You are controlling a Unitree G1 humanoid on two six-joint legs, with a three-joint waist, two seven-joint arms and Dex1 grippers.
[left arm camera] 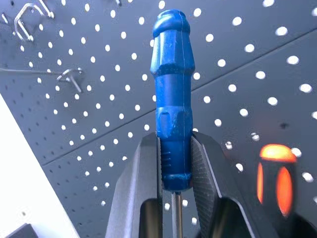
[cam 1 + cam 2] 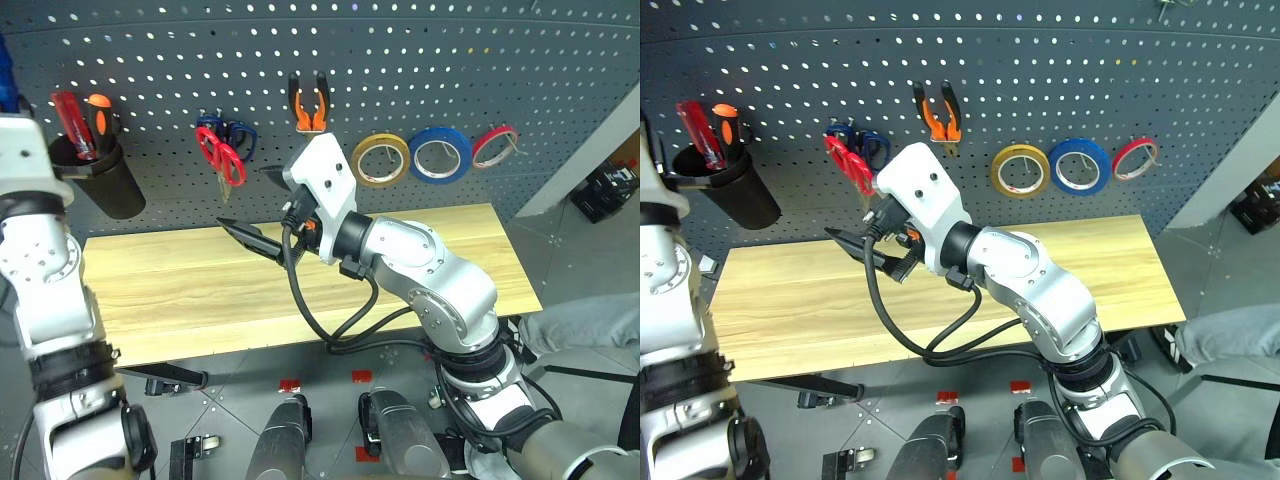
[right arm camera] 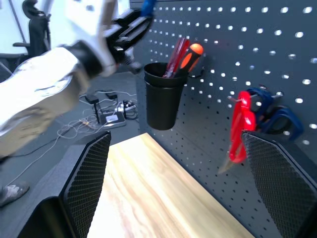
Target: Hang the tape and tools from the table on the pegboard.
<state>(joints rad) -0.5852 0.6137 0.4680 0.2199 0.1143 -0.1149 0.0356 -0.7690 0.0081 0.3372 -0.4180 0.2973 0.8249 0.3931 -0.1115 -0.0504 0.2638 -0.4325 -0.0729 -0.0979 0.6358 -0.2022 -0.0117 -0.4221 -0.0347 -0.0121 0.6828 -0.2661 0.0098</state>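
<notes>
Left gripper (image 1: pixel 176 163): two black fingers (image 1: pixel 136 188) pinching the lower end of a small screwdriver with a blue moulded-plastic handle (image 1: pixel 173 89). Handle's long axis runs straight out along the fingers, butt end away from them toward the dark grey perforated pegboard (image 1: pixel 257 64); thin metal shank drops back between the fingers.

Key relation for the next move, as a judgement: a black plastic cup holder (image 3: pixel 162 96) hangs on the pegboard, already carrying a red-handled and an orange-handled screwdriver (image 3: pixel 190 53). In the right wrist view the left arm's fingers w/ the blue handle sit at abt 11 o'clock from the cup, above and beside its mouth, apart from it. Left arm is far nearer the cup than the right. Shank likely has to point down before going in.

Right gripper (image 2: pixel 262 205): fingers spread wide, holding nothing, over the long light yellow wooden surface (image 2: pixel 430 250), just in front of the red-handled scissors (image 2: pixel 222 158) hanging on the pegboard.

Already on hooks, head views: orange-and-black pliers (image 2: pixel 308 105) at 12 o'clock from the right gripper; thin yellow-tan tape ring (image 2: pixel 380 160) at 3 o'clock, then a blue roll and a red roll further right. Surface carries nothing in these views.

View differences: left wrist view shows the pinch itself and bare hooks (image 1: pixel 72 79) nearby; right wrist view shows screwdriver-to-cup relation.
</notes>
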